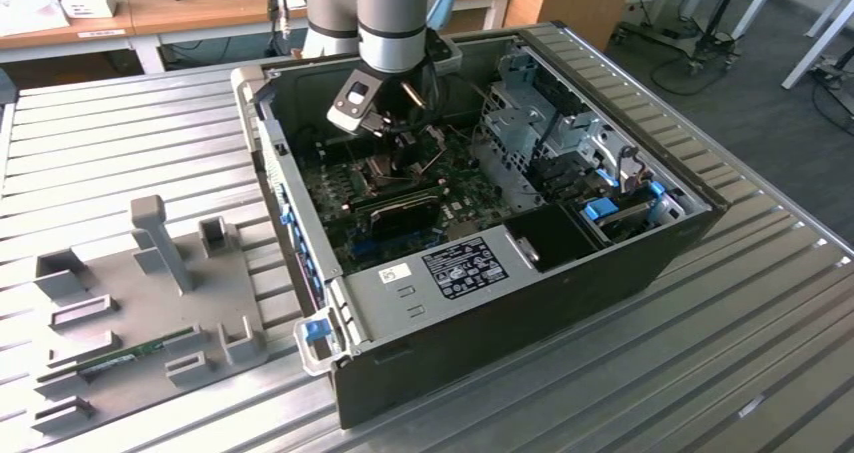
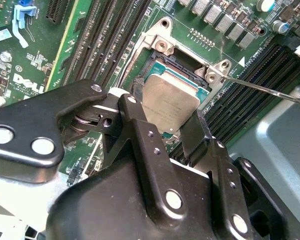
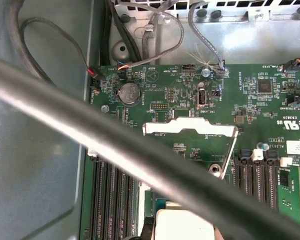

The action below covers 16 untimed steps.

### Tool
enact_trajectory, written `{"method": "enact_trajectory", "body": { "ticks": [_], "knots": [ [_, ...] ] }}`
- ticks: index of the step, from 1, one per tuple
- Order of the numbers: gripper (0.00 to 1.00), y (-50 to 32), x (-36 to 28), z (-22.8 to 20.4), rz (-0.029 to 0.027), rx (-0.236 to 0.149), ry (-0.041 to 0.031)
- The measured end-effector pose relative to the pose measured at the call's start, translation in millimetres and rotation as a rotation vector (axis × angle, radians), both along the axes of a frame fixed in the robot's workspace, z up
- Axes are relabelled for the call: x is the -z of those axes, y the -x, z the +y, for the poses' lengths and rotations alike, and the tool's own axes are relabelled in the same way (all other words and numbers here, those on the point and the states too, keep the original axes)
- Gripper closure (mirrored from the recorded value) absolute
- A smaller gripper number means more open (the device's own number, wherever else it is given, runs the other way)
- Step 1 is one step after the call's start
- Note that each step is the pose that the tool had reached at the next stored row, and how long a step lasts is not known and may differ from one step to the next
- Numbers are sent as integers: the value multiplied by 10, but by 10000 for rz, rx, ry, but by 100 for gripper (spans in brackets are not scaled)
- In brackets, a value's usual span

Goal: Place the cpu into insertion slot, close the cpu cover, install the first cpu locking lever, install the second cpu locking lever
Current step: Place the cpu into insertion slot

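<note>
In the second wrist view my gripper (image 2: 167, 106) is shut on the cpu (image 2: 170, 100), a flat silver square held by two opposite edges between the black fingers (image 2: 135, 117). The chip sits tilted, low over the insertion slot (image 2: 182, 67), a black socket with a silvery rim on the green board. A thin metal locking lever (image 2: 264, 91) sticks out beside the socket. The cpu cover (image 3: 189, 126), a silvery windowed frame, stands swung open past the socket in the first wrist view, where the cpu (image 3: 184, 225) also shows. In the exterior view the gripper (image 1: 400, 145) reaches down into the open computer case (image 1: 627, 263).
Long black memory slots (image 2: 115, 35) flank the socket on both sides. A thick blurred cable (image 3: 140, 155) crosses the first wrist view. Drive bays (image 1: 574, 153) fill the case on the exterior view's right. A grey fixture tray (image 1: 147, 303) holding a memory stick (image 1: 127, 358) lies on the exterior view's left.
</note>
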State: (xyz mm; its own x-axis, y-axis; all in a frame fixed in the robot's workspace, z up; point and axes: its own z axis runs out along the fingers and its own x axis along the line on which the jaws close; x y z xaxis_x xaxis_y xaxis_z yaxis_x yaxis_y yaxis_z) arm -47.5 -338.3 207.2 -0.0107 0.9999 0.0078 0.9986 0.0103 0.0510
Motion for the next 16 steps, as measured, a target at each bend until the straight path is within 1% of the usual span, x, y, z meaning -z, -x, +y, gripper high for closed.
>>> {"method": "enact_trajectory", "body": {
  "ticks": [3,6,11,16],
  "knots": [
    [46,0,14,1,1,15,1],
    [46,0,25,1,2,141,3],
    [46,1,39,-3,0,150,1],
    [46,0,80,-4,0,149,0]
  ]
}}
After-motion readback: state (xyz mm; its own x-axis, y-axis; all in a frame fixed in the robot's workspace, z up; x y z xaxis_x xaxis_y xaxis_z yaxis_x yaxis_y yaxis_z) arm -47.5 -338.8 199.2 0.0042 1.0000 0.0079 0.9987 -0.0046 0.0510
